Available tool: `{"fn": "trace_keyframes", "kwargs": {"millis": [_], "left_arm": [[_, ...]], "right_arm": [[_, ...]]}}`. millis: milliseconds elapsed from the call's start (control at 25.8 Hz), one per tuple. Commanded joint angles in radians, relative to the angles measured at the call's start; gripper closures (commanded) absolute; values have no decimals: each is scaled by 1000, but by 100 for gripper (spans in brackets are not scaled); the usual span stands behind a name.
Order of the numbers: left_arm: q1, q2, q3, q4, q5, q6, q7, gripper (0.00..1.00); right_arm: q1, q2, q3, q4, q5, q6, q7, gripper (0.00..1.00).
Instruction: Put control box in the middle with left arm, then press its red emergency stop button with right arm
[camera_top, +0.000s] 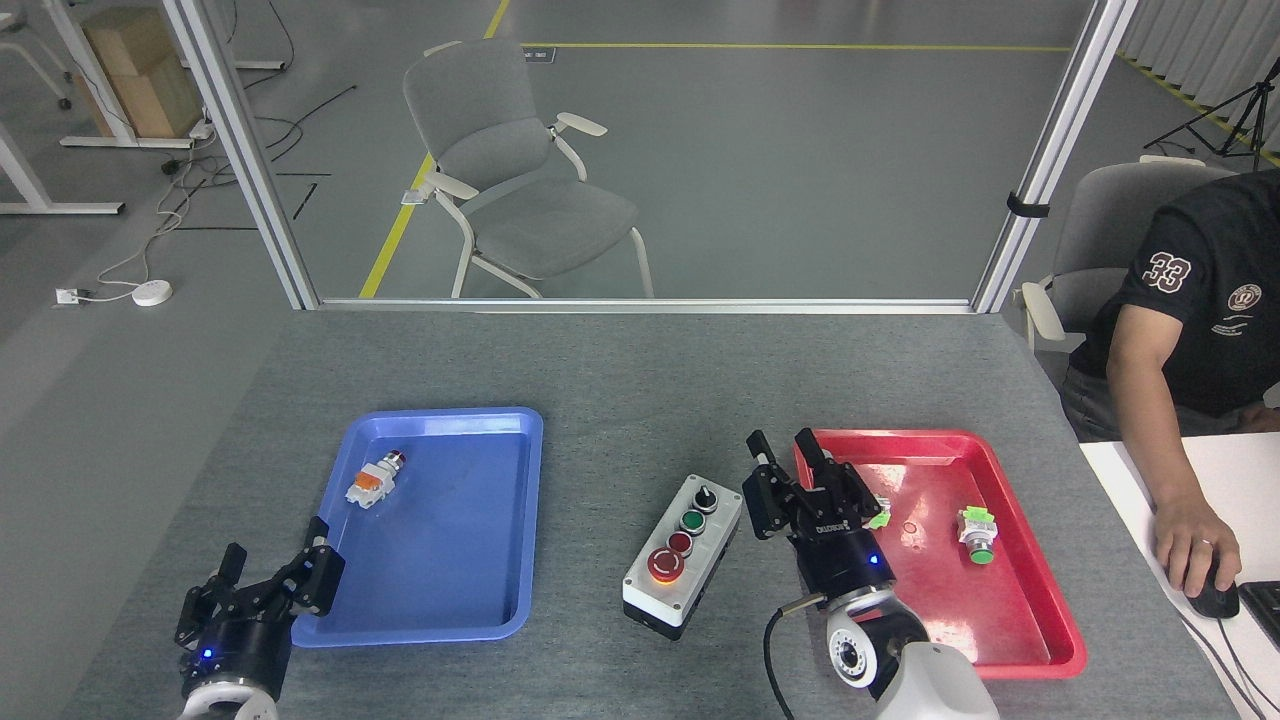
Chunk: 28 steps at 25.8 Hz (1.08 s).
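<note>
Right claw (795, 470) (splayed), hiding red tray (1040, 640) part

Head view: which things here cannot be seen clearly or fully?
- Part with green base in the red tray: mostly hidden behind the right end effector.
- Person at the right: cut off by the picture edge.
- Arrow marks on the red emergency stop button: too small.

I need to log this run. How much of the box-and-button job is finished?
Placing looks done: the control box sits on bare table between the trays. The right tool is off the emergency stop, beside the box; whether it was pressed can't be told. The left tool holds nothing.
</note>
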Motion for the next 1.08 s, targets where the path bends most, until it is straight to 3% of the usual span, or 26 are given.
{"fn": "trace_keyframes", "kwargs": {"millis": [0,155,387,1046], "left_arm": [[0,0,0,0,0,0,-1,1],[0,0,0,0,0,0,-1,1],[0,0,0,0,0,0,-1,1],[0,0,0,-1,0,0,-1,1]], "right_arm": [[8,-2,-28,-5,2,135,-10,2],[54,-2,-28,-40,5,300,-7,2],[163,-19,-32,-114,10,366,-7,2],[176,-76,-92,-124,8,336,-9,2]]}}
